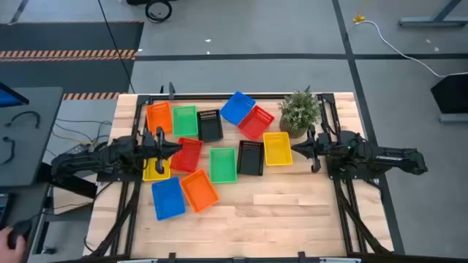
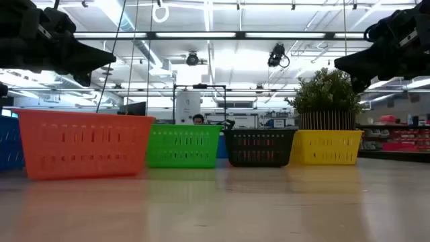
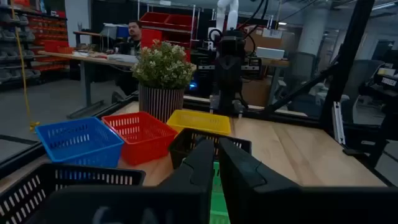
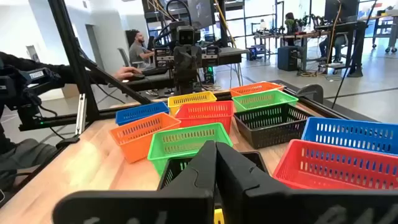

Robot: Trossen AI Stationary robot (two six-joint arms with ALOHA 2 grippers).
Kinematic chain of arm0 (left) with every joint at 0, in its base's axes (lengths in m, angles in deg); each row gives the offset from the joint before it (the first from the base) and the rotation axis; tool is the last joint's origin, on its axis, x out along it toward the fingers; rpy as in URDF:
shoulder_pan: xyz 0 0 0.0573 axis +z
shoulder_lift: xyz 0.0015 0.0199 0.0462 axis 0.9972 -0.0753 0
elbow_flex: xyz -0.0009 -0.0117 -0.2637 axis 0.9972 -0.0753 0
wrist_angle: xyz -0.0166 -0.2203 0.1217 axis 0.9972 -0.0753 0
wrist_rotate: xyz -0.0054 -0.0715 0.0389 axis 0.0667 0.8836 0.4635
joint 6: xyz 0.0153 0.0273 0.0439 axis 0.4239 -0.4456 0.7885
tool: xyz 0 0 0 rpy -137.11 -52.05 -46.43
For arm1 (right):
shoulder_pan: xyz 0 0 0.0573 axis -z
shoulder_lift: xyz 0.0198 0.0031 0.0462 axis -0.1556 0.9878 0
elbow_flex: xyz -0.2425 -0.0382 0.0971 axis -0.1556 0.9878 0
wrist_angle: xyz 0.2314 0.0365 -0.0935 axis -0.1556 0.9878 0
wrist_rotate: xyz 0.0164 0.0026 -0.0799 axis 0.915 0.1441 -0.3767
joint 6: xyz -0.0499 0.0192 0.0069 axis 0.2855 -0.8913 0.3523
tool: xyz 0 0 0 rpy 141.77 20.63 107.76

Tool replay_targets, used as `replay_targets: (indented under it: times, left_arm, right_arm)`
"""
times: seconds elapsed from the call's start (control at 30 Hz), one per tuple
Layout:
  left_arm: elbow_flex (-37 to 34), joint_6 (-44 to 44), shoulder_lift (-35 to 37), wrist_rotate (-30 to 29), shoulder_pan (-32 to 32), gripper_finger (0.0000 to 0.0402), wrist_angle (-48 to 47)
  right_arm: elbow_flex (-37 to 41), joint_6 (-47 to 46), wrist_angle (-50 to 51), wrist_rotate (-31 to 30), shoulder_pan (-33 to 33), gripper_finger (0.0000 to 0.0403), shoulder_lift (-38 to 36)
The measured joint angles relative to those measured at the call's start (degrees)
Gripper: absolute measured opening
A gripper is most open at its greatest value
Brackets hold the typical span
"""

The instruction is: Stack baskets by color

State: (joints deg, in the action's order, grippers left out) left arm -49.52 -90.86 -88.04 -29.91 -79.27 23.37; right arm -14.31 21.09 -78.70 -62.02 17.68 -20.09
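We judge nothing is stacked yet: both arms hang over the desk (image 1: 292, 212) with nothing in their grip. The left end effector (image 1: 175, 148) has its fingers pressed together above the red basket (image 1: 187, 153) at the left side, and the right end effector (image 1: 295, 152) is likewise pressed shut, empty, just beside the yellow basket (image 1: 277, 148) and near the potted plant (image 1: 300, 111).

To do the first pick well, we would spread the fingers fully before coming down, then pinch one long wall of a basket near its middle, so it lifts level. We would choose pairs that lie close: the yellow one by the right arm, the red one by the left. Each should be lowered squarely over its match so the tapered walls nest, and the plant is best kept clear of.

The baskets are small shallow rectangular trays with slotted sides, lying singly across the middle and far part of the desk, many at angles. In the far row we see an orange basket (image 1: 159, 116), a green basket (image 1: 185, 120), a black basket (image 1: 210, 125), a blue basket (image 1: 238, 107) and a second red basket (image 1: 256, 122). Nearer lie a second green (image 1: 223, 164), a second black (image 1: 251, 157), a second blue (image 1: 168, 197), a second orange (image 1: 199, 190) and a second yellow (image 1: 156, 169) partly under the left arm
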Motion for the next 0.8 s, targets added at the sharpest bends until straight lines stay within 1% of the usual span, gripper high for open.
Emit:
replay_targets:
  times: [0.37,0.8]
  left_arm:
    - [-0.01,0.01,-0.02,0.0,-0.01,0.0038,0.0]
    - [0.0,0.02,-0.02,0.0,-0.02,0.0031,0.0]
  right_arm:
    - [0.0,0.0,0.0,-0.01,-0.02,0.0012,0.0]
    - [-0.01,0.0,0.0,-0.02,0.0,0.0012,-0.01]
